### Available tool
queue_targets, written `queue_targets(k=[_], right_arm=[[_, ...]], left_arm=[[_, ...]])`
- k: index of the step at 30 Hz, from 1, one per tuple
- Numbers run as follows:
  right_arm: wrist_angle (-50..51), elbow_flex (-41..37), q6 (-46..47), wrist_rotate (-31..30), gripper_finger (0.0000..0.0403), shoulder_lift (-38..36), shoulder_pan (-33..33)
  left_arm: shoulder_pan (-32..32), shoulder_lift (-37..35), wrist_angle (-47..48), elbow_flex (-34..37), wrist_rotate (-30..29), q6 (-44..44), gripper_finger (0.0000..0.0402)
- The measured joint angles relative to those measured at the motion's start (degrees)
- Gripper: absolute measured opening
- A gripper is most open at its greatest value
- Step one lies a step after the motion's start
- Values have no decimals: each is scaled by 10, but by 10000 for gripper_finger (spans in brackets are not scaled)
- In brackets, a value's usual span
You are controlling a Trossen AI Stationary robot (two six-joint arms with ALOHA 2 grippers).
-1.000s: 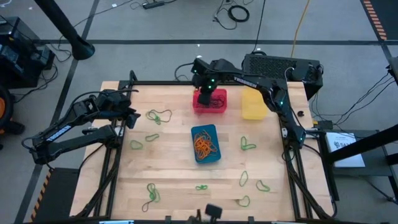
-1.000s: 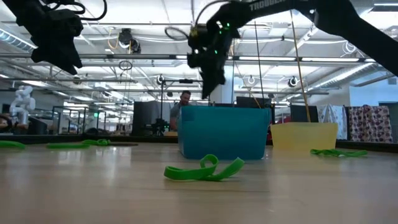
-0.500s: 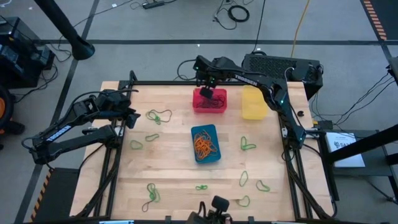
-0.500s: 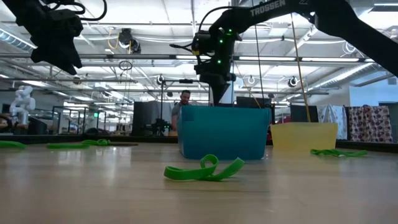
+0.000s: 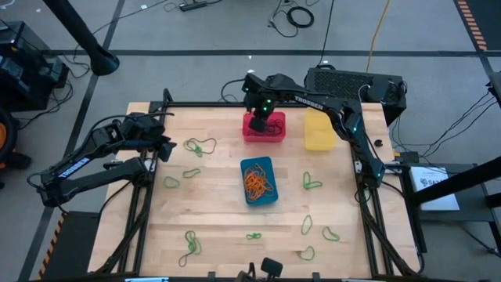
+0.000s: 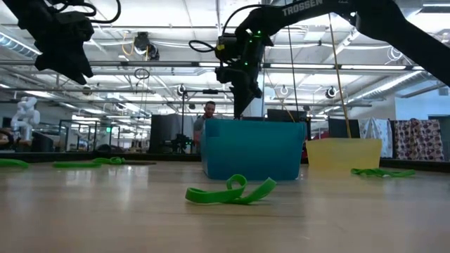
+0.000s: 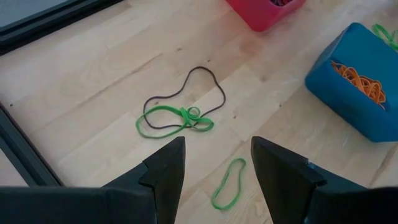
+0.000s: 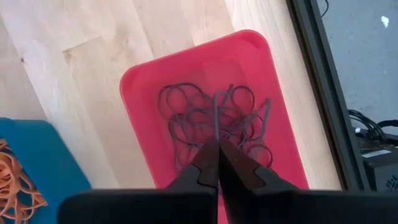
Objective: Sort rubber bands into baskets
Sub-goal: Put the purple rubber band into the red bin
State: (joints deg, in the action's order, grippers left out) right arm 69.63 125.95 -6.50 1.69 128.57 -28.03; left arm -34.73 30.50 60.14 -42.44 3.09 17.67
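Tabletop [image 5: 219, 219] mostly bare; right hand [image 8: 216, 144] (closed) over red basket [image 8: 142, 84].

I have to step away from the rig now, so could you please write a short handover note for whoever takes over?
Right gripper: shut, pinching a dark band over the red basket, which already holds dark bands.
Left gripper: open, empty, over the table's left side above a dark loop tangled with a green one.
Blue basket: orange bands. Yellow basket: contents unclear.
Left: drop the held band; sort the scattered green bands and that dark loop.
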Motion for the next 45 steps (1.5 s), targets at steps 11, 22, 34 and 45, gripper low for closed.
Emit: queue_targets(k=[11,22,34,45], right_arm=[[18,0,3,-1,45,0,0],[-12,0,13,10,110,0,15],[-367,1,118,83,123,33,121],[-562,0,66,55,110,162,177]], left_arm=[[0,0,0,0,-1,0,191],[0,0,0,0,-1,5,191],[0,0,5,0,-2,5,191],[0,1,28,0,-2,-6,191]])
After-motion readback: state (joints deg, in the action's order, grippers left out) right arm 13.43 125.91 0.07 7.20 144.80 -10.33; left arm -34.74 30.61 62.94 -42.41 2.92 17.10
